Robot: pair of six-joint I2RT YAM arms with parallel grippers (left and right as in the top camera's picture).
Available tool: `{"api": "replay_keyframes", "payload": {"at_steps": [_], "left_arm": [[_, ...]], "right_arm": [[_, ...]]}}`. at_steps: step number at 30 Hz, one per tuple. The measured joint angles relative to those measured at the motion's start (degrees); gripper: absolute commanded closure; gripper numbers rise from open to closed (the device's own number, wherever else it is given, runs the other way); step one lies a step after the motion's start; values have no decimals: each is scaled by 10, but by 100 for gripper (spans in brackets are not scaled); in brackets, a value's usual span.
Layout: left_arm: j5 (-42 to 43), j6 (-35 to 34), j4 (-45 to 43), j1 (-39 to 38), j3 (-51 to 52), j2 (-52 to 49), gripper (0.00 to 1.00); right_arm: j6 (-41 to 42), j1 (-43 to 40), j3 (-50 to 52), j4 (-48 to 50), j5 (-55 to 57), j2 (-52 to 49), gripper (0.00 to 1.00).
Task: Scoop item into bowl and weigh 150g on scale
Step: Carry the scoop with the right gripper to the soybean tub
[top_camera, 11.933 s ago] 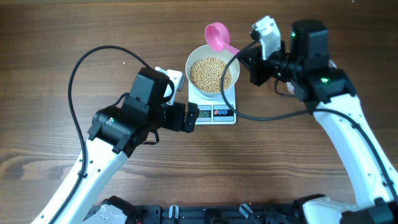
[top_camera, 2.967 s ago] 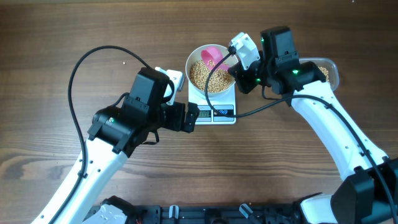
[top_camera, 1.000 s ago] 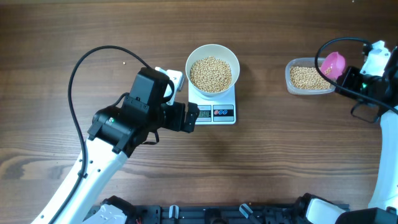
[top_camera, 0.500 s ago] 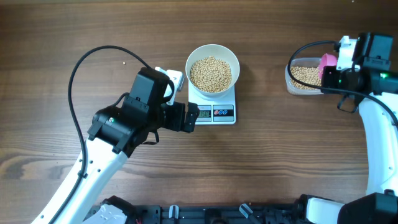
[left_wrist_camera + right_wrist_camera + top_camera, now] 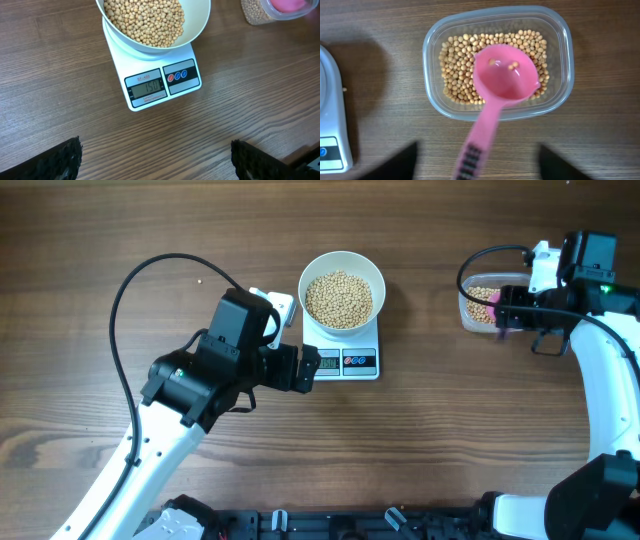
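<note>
The white bowl (image 5: 303,290) heaped with tan beans (image 5: 338,297) stands on the white scale (image 5: 345,362). In the left wrist view the scale's display (image 5: 145,88) reads 150 under the bowl (image 5: 200,20). My left gripper (image 5: 157,162) hangs open over bare wood just in front of the scale. A pink scoop (image 5: 505,80) lies with its cup in the clear tub (image 5: 432,75) and holds two beans. Its handle points out between the wide-apart fingers of my right gripper (image 5: 477,167), which touch nothing.
The clear tub (image 5: 468,310) of leftover beans sits at the right of the table, under my right arm. A black cable (image 5: 130,280) loops from my left arm across the left side. One stray bean (image 5: 344,89) lies beside the scale's edge (image 5: 330,115).
My right gripper has opened and let go of the pink scoop, which now rests in the tub. The right arm shifted left over the tub. The left arm is unmoved.
</note>
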State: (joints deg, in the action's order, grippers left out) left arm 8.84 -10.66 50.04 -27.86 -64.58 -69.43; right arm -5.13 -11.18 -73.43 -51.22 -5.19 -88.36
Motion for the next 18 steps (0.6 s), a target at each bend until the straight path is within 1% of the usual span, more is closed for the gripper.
{"api": "replay_keyframes", "payload": {"at_steps": [6,9,14,16,18], "left_arm": [[0,0,0,0,0,0,0],[0,0,0,0,0,0,0],[0,0,0,0,0,0,0],[0,0,0,0,0,0,0],[0,0,0,0,0,0,0]], "right_arm": [[3,0,0,0,3,8,0],[6,0,0,0,14,50,0],[50,0,0,4,13,132,0],[64,0,0,-28,-26,166,0],[70,0,0,-81,-54,187,0]]}}
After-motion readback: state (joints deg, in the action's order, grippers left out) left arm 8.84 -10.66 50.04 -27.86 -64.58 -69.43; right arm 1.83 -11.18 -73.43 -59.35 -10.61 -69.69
